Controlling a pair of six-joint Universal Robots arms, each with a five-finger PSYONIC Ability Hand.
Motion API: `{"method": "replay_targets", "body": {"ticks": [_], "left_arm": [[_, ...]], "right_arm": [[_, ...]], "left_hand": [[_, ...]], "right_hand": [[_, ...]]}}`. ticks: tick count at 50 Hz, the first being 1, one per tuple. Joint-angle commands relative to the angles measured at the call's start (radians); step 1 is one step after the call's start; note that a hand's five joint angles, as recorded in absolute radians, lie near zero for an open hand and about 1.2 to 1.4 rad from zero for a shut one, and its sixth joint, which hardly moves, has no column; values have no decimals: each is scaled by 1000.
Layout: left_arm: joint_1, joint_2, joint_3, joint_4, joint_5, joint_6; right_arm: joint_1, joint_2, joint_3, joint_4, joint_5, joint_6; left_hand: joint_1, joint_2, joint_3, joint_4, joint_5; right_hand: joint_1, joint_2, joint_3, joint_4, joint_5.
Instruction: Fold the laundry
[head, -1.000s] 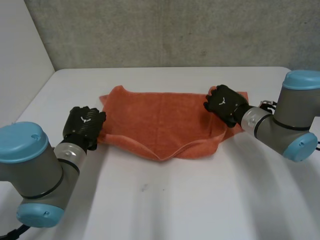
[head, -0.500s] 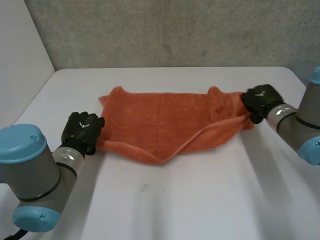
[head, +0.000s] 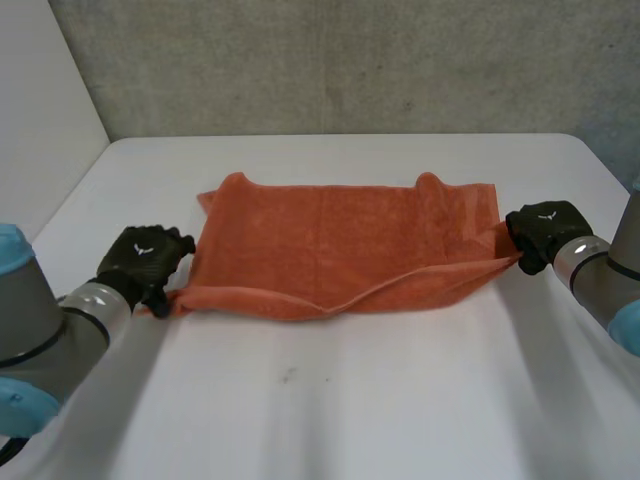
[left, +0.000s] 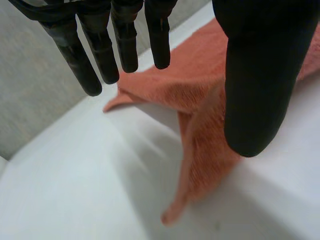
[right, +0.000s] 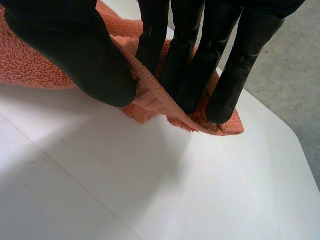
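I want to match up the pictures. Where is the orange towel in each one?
Head view: the orange towel lies spread mid-table, between the left robot hand and the right robot hand.
Left wrist view: the orange towel lies under the left robot hand.
Right wrist view: the orange towel has its edge pinched in the right robot hand.
Shared landmark: the white table beneath it.
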Motion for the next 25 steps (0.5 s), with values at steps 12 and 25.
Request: {"method": "replay_targets", "body": {"ticks": [12, 25], "left_arm": [[99, 9, -4, -140, 26, -4], [74, -66, 39, -130, 29, -165]], "right_arm": [[-2, 18, -13, -8, 2, 0], [-2, 7, 7, -7, 4, 0]], "left_hand": [[168, 178, 179, 179, 180], [511, 522, 522, 523, 523]], "right_hand": [[421, 218, 211, 207, 236], [421, 218, 211, 207, 236]]}}
